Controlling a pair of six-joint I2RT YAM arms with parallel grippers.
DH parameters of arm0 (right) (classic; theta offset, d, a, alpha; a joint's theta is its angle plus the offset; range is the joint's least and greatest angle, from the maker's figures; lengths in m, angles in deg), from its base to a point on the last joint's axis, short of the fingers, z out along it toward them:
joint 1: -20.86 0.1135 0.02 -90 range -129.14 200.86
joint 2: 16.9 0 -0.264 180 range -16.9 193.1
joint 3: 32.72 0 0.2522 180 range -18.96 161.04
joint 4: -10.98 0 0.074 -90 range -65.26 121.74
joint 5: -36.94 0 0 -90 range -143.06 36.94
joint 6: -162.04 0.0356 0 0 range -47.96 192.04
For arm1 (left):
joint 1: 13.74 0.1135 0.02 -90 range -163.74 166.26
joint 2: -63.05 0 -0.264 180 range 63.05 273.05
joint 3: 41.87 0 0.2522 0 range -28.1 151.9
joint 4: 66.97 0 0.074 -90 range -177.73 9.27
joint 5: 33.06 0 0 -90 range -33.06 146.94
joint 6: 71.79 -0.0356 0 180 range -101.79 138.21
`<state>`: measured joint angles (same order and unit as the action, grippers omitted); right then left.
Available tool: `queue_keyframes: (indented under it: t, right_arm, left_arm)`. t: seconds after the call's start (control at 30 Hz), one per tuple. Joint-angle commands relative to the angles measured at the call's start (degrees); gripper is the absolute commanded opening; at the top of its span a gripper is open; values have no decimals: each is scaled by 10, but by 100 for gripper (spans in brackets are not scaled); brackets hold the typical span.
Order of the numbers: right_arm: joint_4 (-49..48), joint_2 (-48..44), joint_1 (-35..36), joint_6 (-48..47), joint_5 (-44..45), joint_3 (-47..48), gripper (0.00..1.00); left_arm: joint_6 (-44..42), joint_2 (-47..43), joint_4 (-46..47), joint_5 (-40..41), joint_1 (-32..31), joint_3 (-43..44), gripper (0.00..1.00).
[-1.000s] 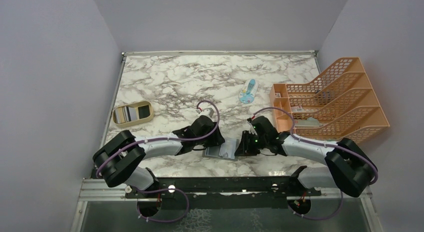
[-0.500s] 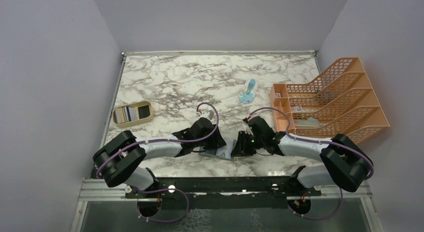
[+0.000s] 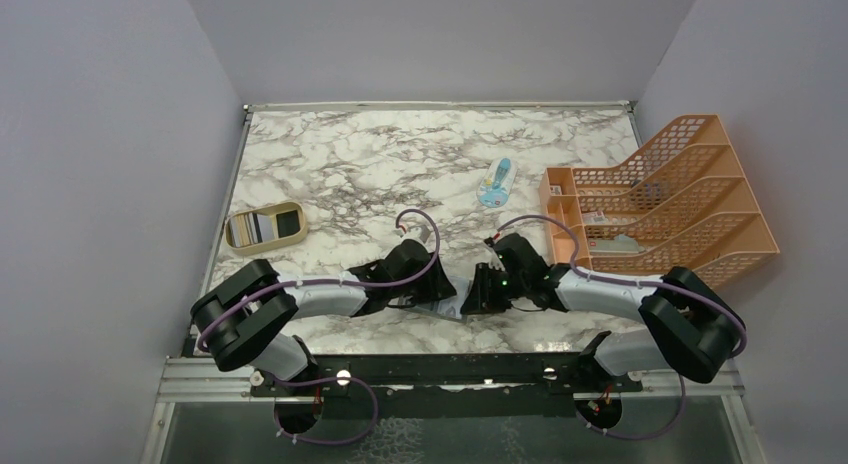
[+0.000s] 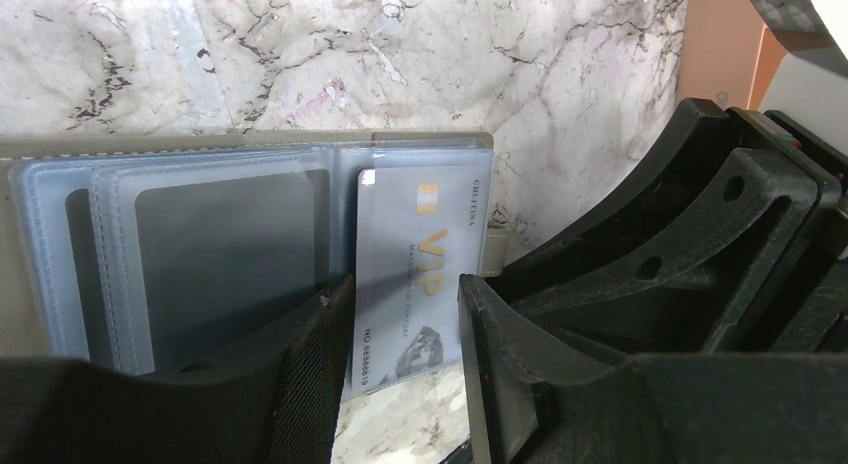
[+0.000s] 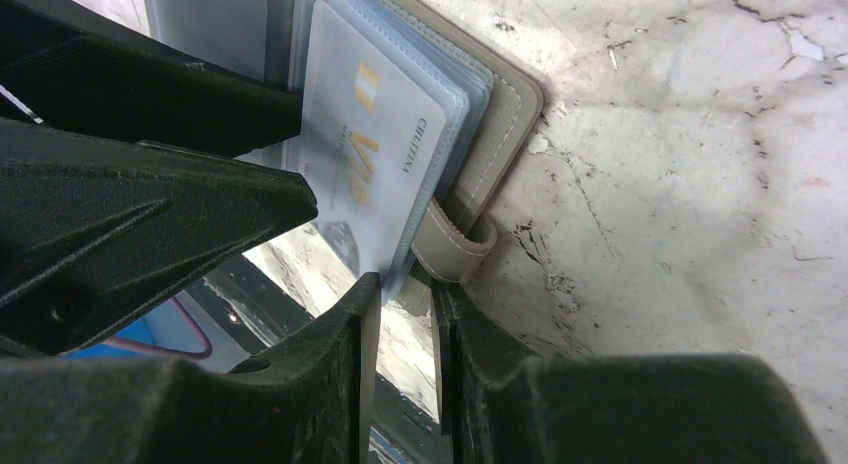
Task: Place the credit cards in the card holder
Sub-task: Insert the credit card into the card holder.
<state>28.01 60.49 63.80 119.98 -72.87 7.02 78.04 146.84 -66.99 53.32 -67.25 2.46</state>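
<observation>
At the marble table's middle front, left end effector (image 4: 405, 299) grips credit card (image 4: 420, 234); right end effector (image 5: 403, 294): unclear.

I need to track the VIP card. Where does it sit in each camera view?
Top external: VIP card is only a pale sliver, low centre, mostly hidden.
Left wrist: centre of the picture, upright against the pockets.
Right wrist: upper centre-left, slanted.
Shared landmark: the grey card holder under the card in both wrist views.

Left gripper (image 4: 400, 374), right gripper (image 5: 405, 354) converged over card holder (image 5: 510, 104).
</observation>
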Motion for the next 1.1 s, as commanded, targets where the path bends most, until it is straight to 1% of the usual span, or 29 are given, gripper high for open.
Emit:
queue_keyframes:
  t: [0.0,0.13,0.2,0.3,0.43,0.5,0.63,0.83,0.97,1.07]
  right_arm:
    - [-9,23,8,-9,19,9,26]
    - [-21,34,11,-21,13,16,27]
    - [-25,39,18,-33,11,27,27]
    - [-25,58,33,-55,16,53,27]
    - [-19,106,54,-80,11,101,28]
    - [-13,126,63,-93,7,126,28]
    - [53,130,65,-139,22,163,31]
    - [160,78,65,-240,92,189,36]
    - [191,87,64,-291,125,225,37]
    - [191,92,65,-322,121,241,37]
  left_arm:
    - [20,-17,38,-7,-8,0,44]
    - [14,-26,35,-2,-7,-3,44]
    - [0,-34,7,2,5,-1,44]
    - [-38,-62,-50,18,35,2,45]
    - [-65,-101,-66,-7,88,-16,45]
    - [-75,-117,-78,-8,100,-15,45]
    - [-94,-138,-105,-12,117,-10,46]
    - [-120,-140,-112,-49,163,-21,47]
    - [-128,-139,-110,-69,186,-23,47]
    - [-133,-143,-118,-81,201,-22,47]
